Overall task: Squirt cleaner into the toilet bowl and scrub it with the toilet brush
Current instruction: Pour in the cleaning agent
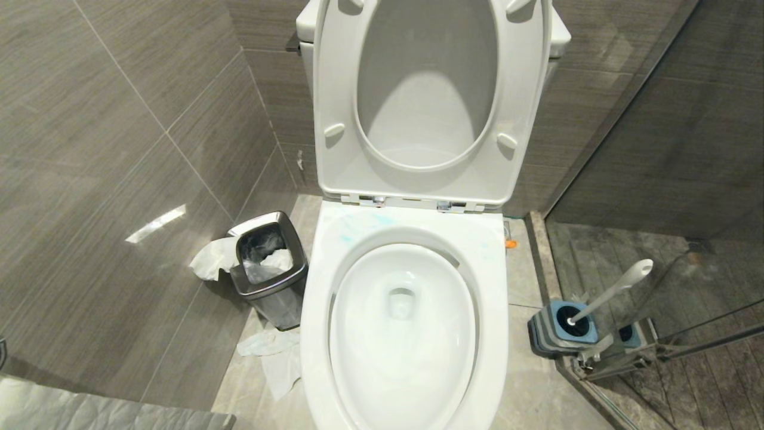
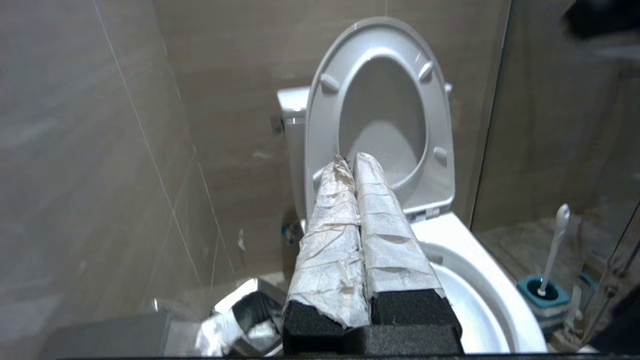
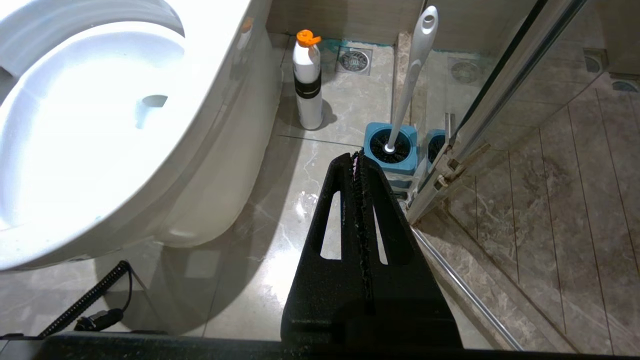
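The toilet bowl (image 1: 315, 334) is glossy white, with its seat and lid raised against the tank. Pale teal streaks of cleaner (image 1: 358, 230) mark the rim's back left. The toilet brush (image 1: 615, 289) stands in a blue-grey holder (image 1: 564, 331) on the floor to the bowl's right. My left gripper (image 2: 352, 161), its fingers wrapped in white paper, is shut and empty, held up left of the bowl (image 2: 480, 260) and aimed at the raised seat. My right gripper (image 3: 356, 157) is shut and empty, well above the floor and short of the brush (image 3: 417, 65). Neither arm shows in the head view.
A steel bin (image 1: 268, 269) with a crumpled liner stands left of the toilet, with tissue (image 1: 274, 352) on the floor beside it. A white bottle with an orange cap (image 3: 307, 80) stands right of the toilet. A glass shower door frame (image 3: 500, 85) adjoins the holder. A coiled cable (image 3: 85, 300) lies under the bowl.
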`<state>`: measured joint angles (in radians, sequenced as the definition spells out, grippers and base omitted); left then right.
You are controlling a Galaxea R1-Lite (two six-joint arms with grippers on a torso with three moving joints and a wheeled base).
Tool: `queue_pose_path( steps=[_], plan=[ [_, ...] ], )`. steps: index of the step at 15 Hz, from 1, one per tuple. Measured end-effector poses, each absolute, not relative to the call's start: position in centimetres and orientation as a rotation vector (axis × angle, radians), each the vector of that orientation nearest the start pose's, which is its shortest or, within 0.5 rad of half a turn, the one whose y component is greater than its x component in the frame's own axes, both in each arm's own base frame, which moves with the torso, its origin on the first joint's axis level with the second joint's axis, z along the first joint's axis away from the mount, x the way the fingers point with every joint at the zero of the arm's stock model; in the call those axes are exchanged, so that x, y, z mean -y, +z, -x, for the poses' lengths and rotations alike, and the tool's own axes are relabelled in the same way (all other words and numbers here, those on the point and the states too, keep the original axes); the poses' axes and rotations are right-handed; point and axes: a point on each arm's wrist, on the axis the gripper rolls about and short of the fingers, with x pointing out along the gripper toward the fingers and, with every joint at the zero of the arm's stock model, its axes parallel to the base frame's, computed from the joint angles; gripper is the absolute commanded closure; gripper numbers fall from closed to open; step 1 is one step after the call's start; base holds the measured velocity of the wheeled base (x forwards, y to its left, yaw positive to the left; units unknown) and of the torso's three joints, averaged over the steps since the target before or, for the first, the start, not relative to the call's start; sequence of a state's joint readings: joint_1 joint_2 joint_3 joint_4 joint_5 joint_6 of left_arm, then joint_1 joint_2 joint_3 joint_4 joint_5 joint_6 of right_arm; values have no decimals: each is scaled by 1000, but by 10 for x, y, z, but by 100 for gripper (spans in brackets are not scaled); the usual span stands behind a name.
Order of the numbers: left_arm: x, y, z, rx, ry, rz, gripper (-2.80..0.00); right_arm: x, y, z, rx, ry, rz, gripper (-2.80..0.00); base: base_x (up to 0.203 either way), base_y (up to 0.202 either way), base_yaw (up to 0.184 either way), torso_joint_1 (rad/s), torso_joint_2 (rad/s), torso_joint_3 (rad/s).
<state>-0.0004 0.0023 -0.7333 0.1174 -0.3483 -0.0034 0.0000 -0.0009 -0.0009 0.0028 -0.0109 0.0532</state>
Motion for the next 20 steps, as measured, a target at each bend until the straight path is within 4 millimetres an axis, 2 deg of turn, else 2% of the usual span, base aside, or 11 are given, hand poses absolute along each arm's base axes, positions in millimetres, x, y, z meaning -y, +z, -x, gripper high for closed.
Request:
queue_pose_path(
  steps=[5, 8, 10, 13, 16, 20],
  plan=[
    [6, 177, 68, 560, -244, -86, 0, 0, 75, 23, -1, -11, -53, 0, 0, 0, 0, 0, 0, 0],
    [4, 136, 41, 475, -164, -75, 0, 0, 75, 23, -1, -10, -53, 0, 0, 0, 0, 0, 0, 0],
    [2, 116, 31, 373, -103, -62, 0, 0, 75, 23, -1, -11, -53, 0, 0, 0, 0, 0, 0, 0],
    [1, 97, 25, 206, -25, -64, 0, 0, 76, 23, 0, -10, -53, 0, 0, 0, 0, 0, 0, 0],
    [0, 78, 23, 24, -15, -65, 0, 0, 75, 23, -1, -11, -53, 0, 0, 0, 0, 0, 0, 0],
    [0, 74, 23, -11, -14, -61, 0, 0, 75, 23, -1, -11, -53, 0, 0, 0, 0, 0, 0, 0]
  ],
)
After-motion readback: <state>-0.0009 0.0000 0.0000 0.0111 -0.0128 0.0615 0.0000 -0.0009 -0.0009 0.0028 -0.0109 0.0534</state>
